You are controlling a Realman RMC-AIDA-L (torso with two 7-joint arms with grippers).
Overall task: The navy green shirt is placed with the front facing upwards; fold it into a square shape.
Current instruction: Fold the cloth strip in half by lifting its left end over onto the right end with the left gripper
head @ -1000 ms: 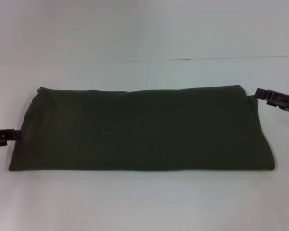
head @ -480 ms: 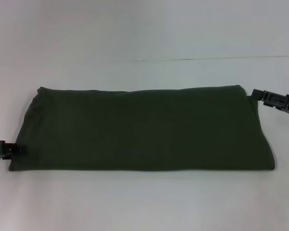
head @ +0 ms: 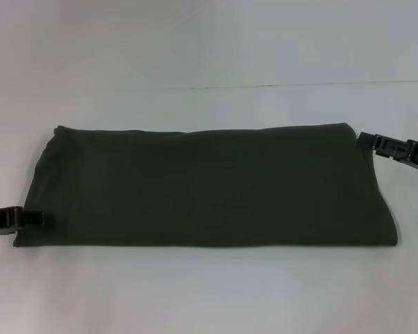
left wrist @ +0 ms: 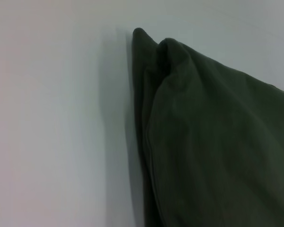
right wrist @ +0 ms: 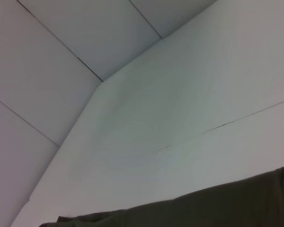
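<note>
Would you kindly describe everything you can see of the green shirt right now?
The shirt is dark olive green, soft matte cloth, folded into a long band lying flat across the white table. No print, collar or sleeves show, only plain fabric. Its far edge is slightly wavy, the near edge straight. The left wrist view shows layered edges bunched at a corner. The left gripper meets its near left corner; the right gripper meets its far right corner.

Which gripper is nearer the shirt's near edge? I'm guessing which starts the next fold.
Left. The left gripper sits at the navy green shirt's left side, close to its near corner. The right gripper is at the far right corner, well away from the near edge.
</note>
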